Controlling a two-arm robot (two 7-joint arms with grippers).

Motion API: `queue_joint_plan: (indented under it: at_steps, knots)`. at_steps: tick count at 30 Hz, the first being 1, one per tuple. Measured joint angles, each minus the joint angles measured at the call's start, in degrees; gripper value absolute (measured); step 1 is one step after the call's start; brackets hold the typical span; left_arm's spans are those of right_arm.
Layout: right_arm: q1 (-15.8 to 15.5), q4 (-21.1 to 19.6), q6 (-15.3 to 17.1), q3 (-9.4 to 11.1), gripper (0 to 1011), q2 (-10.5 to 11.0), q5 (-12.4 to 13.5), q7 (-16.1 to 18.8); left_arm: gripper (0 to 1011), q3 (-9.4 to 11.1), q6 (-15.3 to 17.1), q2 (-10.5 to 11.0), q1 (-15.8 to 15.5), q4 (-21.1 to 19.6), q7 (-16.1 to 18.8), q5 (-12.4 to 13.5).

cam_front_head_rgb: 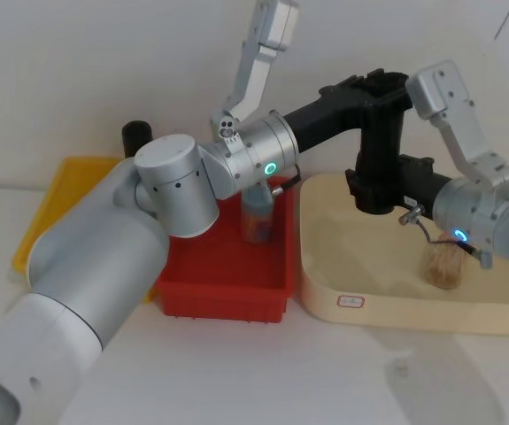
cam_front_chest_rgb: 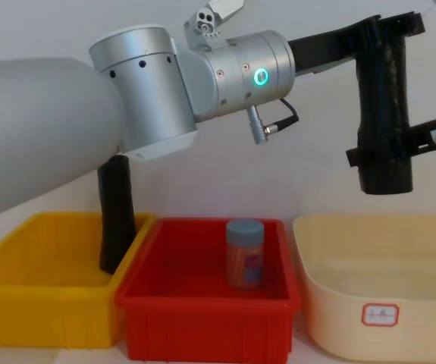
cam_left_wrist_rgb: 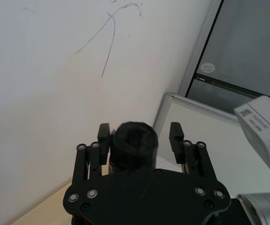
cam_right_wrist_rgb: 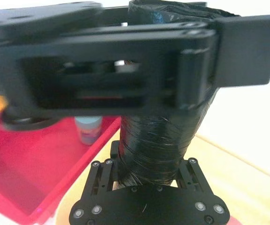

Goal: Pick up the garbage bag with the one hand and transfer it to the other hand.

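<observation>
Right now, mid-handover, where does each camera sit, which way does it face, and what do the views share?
Head: high, looking down on the trays; both arms, garbage bag held upright.
Chest: low, looking across the red tray; left arm, bag high.
Left wrist: behind the left gripper, facing the wall; fingers flank the bag's top end.
Right wrist: behind the right gripper, closed on the bag's lower end.
Shared: the bag, held by the right gripper.

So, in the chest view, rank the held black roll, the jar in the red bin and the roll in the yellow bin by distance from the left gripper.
1. garbage bag, between the left gripper's open fingers, held high on the right.
2. jar, below, centre, red bin.
3. second black roll, far left, yellow bin.
</observation>
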Motion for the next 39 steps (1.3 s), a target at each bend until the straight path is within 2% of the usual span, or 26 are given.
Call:
queue_joint_plan:
  at_steps: [4, 5, 6, 10, 17, 20, 21, 24, 26, 28, 32, 34, 39]
  knots:
    - [1.17, 1.67, -0.30, 0.25, 537, -0.19, -0.49, -0.19, 872, 0.00, 0.00, 0.00, -0.01, 0.00, 0.00, 0.00]
    - [1.38, 2.01, -0.39, 0.31, 538, -0.22, -0.62, -0.34, 872, 0.00, 0.00, 0.00, 0.00, 0.00, 0.00, 0.00]
    - [1.67, 2.51, -0.46, 0.41, 538, -0.26, -0.71, -0.42, 922, 0.00, 0.00, 0.00, 0.00, 0.00, 0.00, 0.00]
    - [2.91, 4.63, -1.04, 0.95, 538, -0.50, -1.10, -0.85, 1001, 0.00, 0.00, 0.00, 0.00, 0.00, 0.02, 0.01]
    - [4.31, 7.61, -2.37, 1.66, 539, -0.79, -1.42, -0.94, 1001, 0.00, 0.00, 0.00, 0.00, 0.00, 0.02, 0.03]
    - [4.82, 8.70, -2.96, 1.93, 589, -0.90, -1.54, -0.92, 1001, 0.00, 0.00, 0.00, 0.00, 0.00, 0.02, 0.03]
    - [4.91, 8.92, -3.05, 1.97, 658, -0.93, -1.56, -0.91, 1001, 0.00, 0.00, 0.00, 0.00, 0.00, 0.03, 0.03]
    - [5.19, 9.56, -3.36, 2.12, 725, -0.97, -1.64, -0.90, 1001, 0.00, 0.00, 0.00, 0.00, 0.00, 0.02, 0.03]
    - [5.36, 9.93, -3.52, 2.20, 823, -1.00, -1.68, -0.89, 1001, 0.00, 0.00, 0.00, 0.00, 0.00, 0.02, 0.03]
    - [5.52, 10.22, -3.67, 2.27, 841, -1.03, -1.71, -0.88, 1001, 0.00, 0.00, 0.00, 0.00, 0.00, 0.03, 0.03]
    - [5.70, 10.63, -3.88, 2.35, 965, -1.07, -1.75, -0.86, 1001, 0.00, 0.00, 0.00, 0.00, 0.00, 0.02, 0.03]
    - [5.75, 10.77, -3.94, 2.38, 1001, -1.07, -1.76, -0.85, 1001, 0.00, 0.00, 0.00, 0.00, 0.00, 0.03, 0.03]
    - [5.90, 11.10, -4.10, 2.46, 1002, -1.10, -1.78, -0.83, 1001, 0.00, 0.00, 0.00, 0.00, 0.00, 0.02, 0.03]
